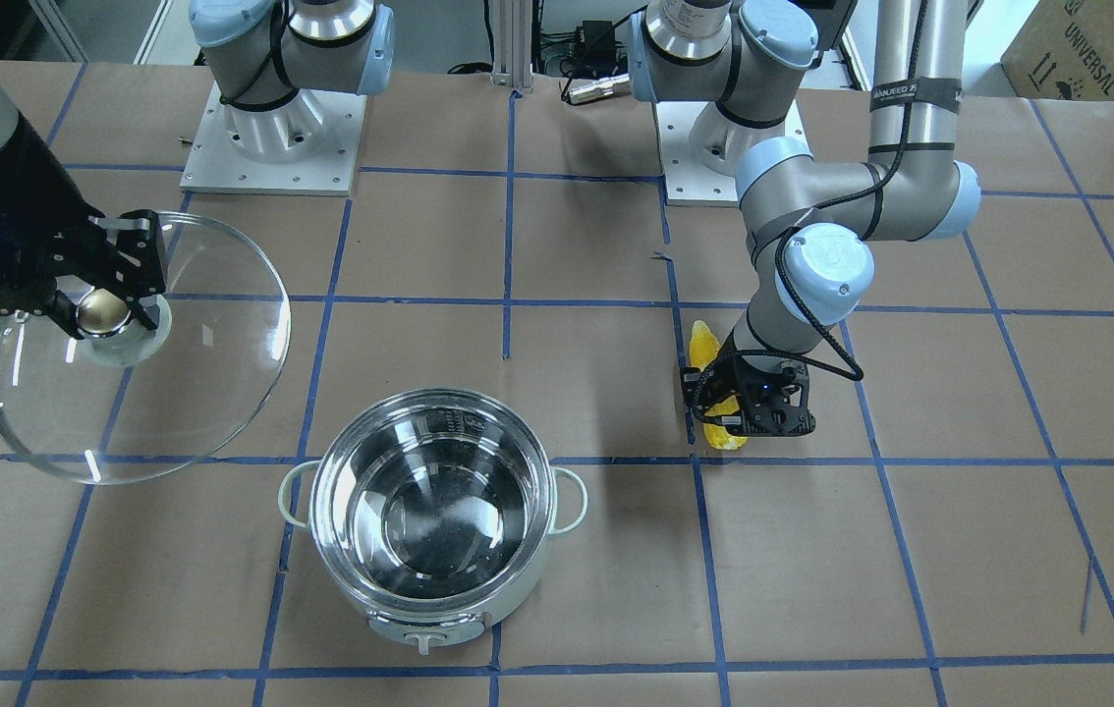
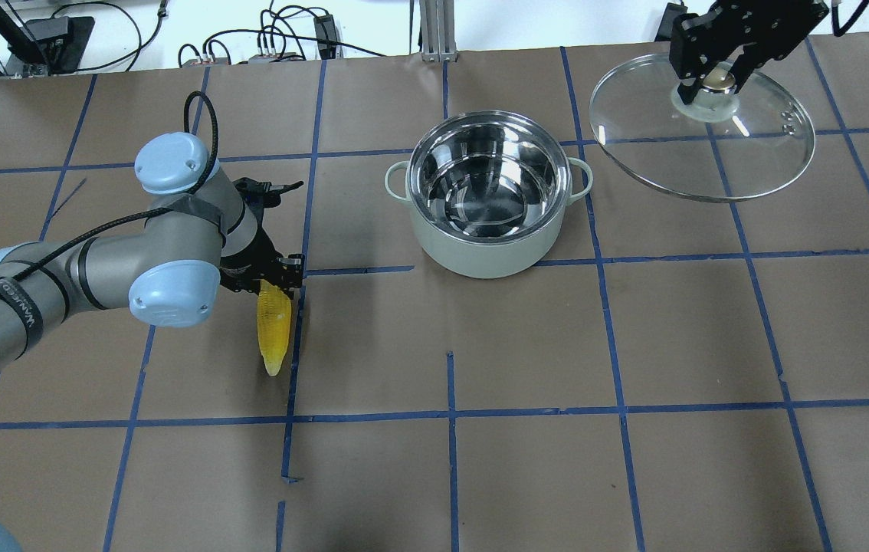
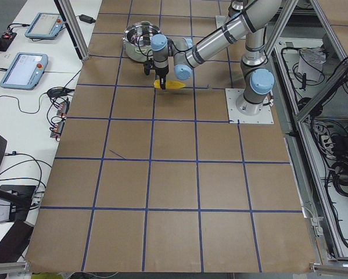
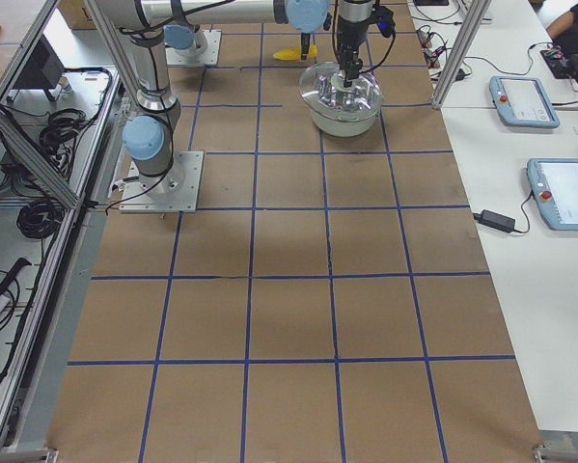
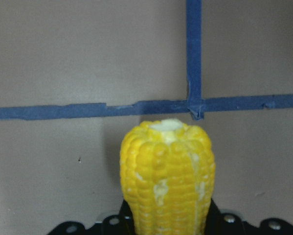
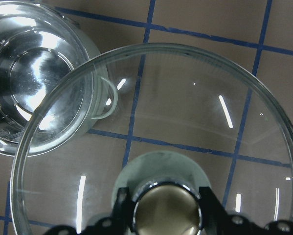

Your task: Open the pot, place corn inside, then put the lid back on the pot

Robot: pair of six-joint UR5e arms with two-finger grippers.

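Note:
The pot [image 2: 488,238] stands open on the table with its steel inside bare; it also shows in the front view [image 1: 515,601]. My left gripper [image 2: 275,274] is shut on the corn [image 2: 275,326] near its blunt end, low over the paper. The corn's tip points toward the robot, and the ear fills the left wrist view [image 5: 167,176]. My right gripper [image 2: 714,77] is shut on the knob [image 6: 166,211] of the lid [image 2: 703,157]. It holds the lid tilted in the air, to the right of the pot and behind it.
Brown paper with a blue tape grid [image 2: 450,414] covers the table. The two arm bases [image 1: 272,137] stand at the robot's side. Cables and a metal post [image 2: 434,31] lie beyond the far edge.

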